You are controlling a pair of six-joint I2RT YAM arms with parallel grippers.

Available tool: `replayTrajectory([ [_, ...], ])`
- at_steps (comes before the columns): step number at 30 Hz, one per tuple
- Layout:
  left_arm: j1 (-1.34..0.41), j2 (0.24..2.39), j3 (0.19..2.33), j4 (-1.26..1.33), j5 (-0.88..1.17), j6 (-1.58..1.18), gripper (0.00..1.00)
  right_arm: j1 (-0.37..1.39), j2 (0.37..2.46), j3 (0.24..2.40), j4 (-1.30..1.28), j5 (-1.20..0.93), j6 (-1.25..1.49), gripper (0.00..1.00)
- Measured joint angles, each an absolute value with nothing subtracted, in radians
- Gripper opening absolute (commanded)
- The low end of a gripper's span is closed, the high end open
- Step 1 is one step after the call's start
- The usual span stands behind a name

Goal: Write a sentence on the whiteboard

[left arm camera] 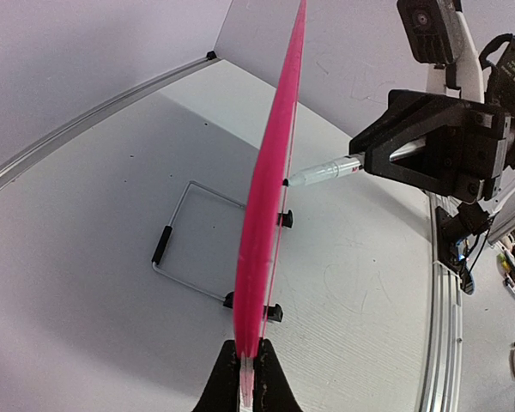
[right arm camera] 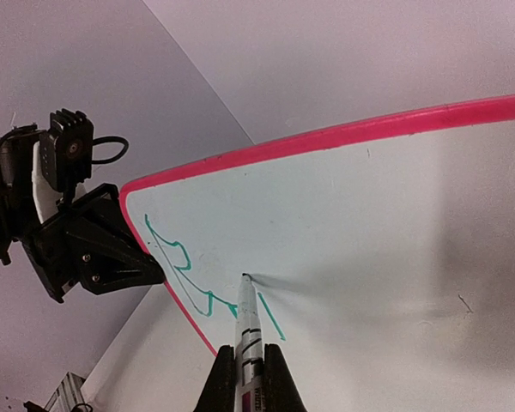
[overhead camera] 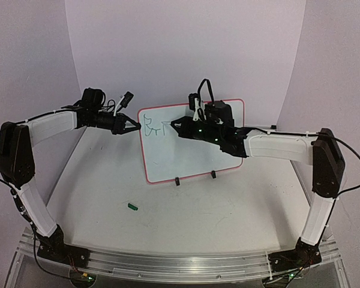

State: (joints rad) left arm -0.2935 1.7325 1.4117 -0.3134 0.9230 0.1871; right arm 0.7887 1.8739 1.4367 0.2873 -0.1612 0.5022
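While the whiteboard (overhead camera: 192, 153) stands upright on its two black clip feet (overhead camera: 176, 181) near the middle of the table (overhead camera: 228, 210), the left gripper (overhead camera: 134, 127) is clenched on its left edge. The right gripper (overhead camera: 175, 125) grasps a marker (right arm camera: 246, 313), and the marker's tip touches the white surface just beside some green strokes (right arm camera: 271, 318). A small green piece (overhead camera: 132, 206) lies on the table, well apart from the board.
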Motion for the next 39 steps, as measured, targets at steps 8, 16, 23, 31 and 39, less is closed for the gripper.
replayTrajectory([
  [8,-0.294,1.732,1.412,-0.313,0.921,0.187,0.00,0.788,1.876,1.438,0.289,-0.160,0.503,0.00],
  [16,-0.294,1.732,1.412,-0.313,0.921,0.187,0.00,0.784,1.876,1.439,0.289,-0.183,0.498,0.00],
  [23,-0.294,1.732,1.412,-0.313,0.922,0.187,0.00,0.779,1.874,1.439,0.290,-0.254,0.482,0.00],
  [31,-0.294,1.732,1.412,-0.313,0.922,0.187,0.00,0.777,1.767,1.386,0.266,-0.297,0.471,0.00],
  [39,-0.294,1.732,1.412,-0.313,0.921,0.187,0.00,0.776,1.668,1.354,0.230,-0.307,0.447,0.00],
])
